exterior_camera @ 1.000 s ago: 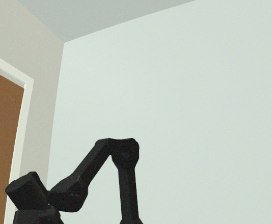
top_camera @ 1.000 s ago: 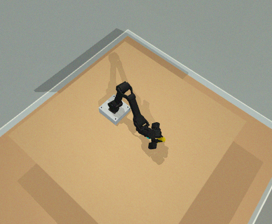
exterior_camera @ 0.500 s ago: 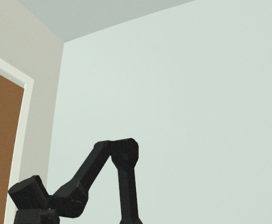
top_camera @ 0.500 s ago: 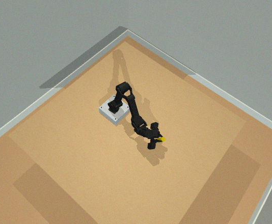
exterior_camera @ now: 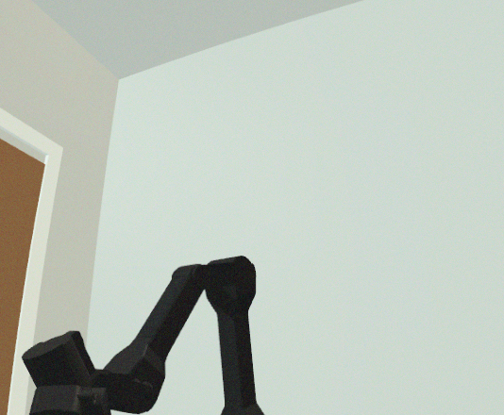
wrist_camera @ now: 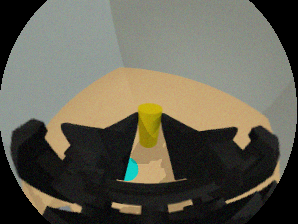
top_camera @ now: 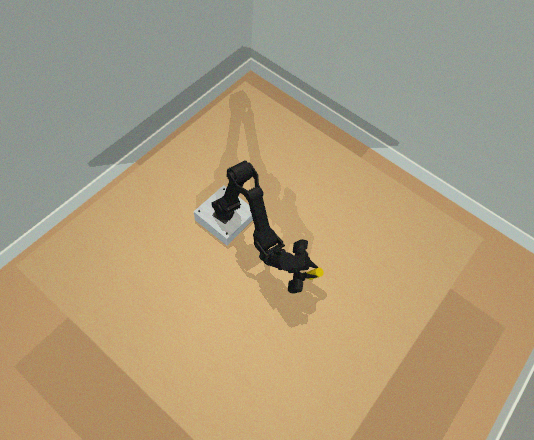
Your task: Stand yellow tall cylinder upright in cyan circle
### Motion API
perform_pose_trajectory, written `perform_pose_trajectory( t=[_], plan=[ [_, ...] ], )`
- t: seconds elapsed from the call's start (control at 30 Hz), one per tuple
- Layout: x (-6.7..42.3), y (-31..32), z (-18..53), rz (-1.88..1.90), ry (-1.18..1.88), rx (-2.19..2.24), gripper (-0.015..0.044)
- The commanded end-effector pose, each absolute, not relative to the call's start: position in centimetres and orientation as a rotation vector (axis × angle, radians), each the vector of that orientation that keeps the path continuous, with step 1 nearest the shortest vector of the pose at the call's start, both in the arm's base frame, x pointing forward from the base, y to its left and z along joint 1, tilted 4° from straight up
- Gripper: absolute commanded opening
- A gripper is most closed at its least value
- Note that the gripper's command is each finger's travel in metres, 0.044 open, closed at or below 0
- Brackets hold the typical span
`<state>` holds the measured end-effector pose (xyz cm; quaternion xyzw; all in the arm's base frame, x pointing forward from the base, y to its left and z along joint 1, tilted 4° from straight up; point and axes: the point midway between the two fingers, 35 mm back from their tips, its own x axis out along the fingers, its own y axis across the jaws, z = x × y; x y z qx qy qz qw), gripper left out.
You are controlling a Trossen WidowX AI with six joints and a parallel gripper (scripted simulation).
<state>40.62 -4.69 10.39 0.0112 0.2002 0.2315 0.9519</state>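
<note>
The yellow tall cylinder [top_camera: 319,272] [wrist_camera: 149,126] is held between the fingertips of my gripper [top_camera: 317,271] [wrist_camera: 149,115], which is shut on it near its upper end. Its round top end faces the wrist camera and its body reaches down below the fingers; whether it is exactly upright I cannot tell. Floor shows past its lower end in the wrist view, and its height above the floor is unclear. The cyan circle [wrist_camera: 131,170] shows partly in the wrist view, lower left of the cylinder, cut off by the left finger. It is hidden in the top view.
The arm's pale base plate [top_camera: 228,232] stands on the tan floor [top_camera: 214,340], up and left of the gripper in the top view. Grey walls [top_camera: 399,65] meet behind the arm. The exterior view shows arm links [exterior_camera: 236,358] and a brown door [exterior_camera: 4,245], but neither cylinder nor circle.
</note>
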Motion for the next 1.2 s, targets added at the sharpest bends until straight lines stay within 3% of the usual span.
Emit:
perform_pose_trajectory(
  t=[0.0,1.17],
  plan=[
    [40.2,-4.7,10.3,0.478,0.393,0.036,0.0105],
    [37.6,-4.7,11.2,0.535,0.223,0.047,0.0105]
  ],
)
